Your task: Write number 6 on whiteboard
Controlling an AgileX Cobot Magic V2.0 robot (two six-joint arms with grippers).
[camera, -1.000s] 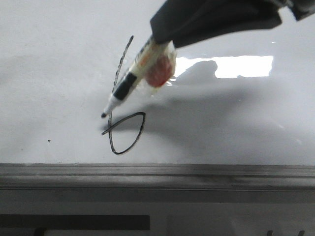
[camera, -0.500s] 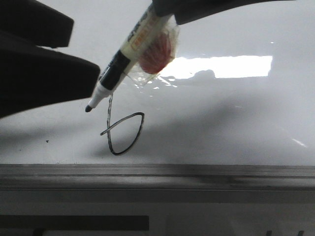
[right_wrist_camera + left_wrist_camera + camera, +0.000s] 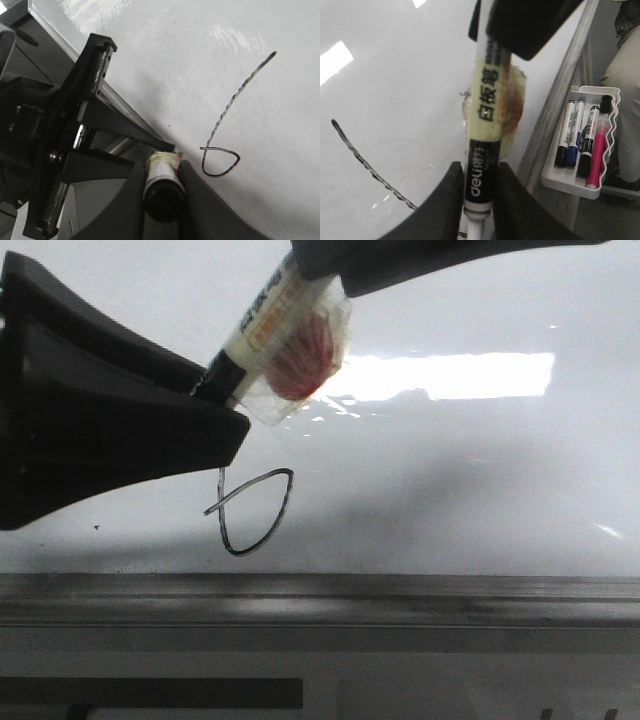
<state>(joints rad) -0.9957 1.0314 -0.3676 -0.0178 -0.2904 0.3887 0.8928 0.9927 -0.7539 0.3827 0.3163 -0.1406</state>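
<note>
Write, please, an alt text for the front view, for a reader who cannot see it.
A marker, held from above by the right tool, points down into the left tool, which hides its tip. Below them, the number 6 is drawn in thin black line on the glossy whiteboard.

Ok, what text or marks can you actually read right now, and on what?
"deli" on the black band of the marker.
"白板笔" on the marker's yellow label.
Smaller print higher on the barrel: too blurred to read.
"6", hand-drawn, on the whiteboard: the number 6.
Pens in the tray: no readable print.
</note>
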